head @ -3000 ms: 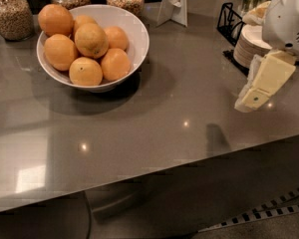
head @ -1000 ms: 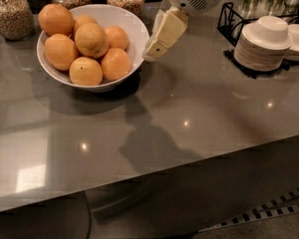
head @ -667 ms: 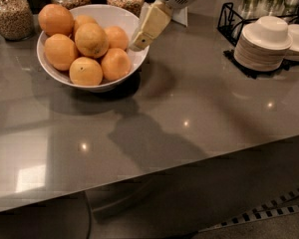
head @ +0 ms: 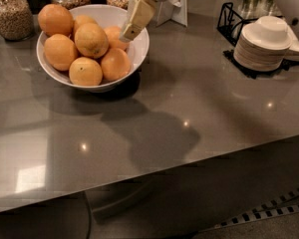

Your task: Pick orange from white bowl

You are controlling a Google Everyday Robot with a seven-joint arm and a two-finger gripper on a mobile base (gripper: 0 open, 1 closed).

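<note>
The white bowl (head: 141, 53) stands at the back left of the grey counter and holds several oranges. The orange (head: 91, 40), large, paler and slightly oblong, lies on top in the middle of the pile, with deeper-orange ones around it. My gripper (head: 127, 35) comes down from the top of the view, cream-coloured and tilted. Its tip hangs over the right inner part of the bowl, just above an orange (head: 114, 36) at the back right. It is to the right of the pale orange and holds nothing that I can see.
Three glass jars of grain (head: 10, 15) stand behind the bowl. A stack of small white dishes (head: 263, 45) sits in a black rack at the back right. A white card stand (head: 173, 10) is behind the bowl's right side. The counter's front edge runs across the lower view.
My gripper has travelled left from the dish stack across the counter and now hangs over the bowl's right side. The oranges and the bowl have not moved.
</note>
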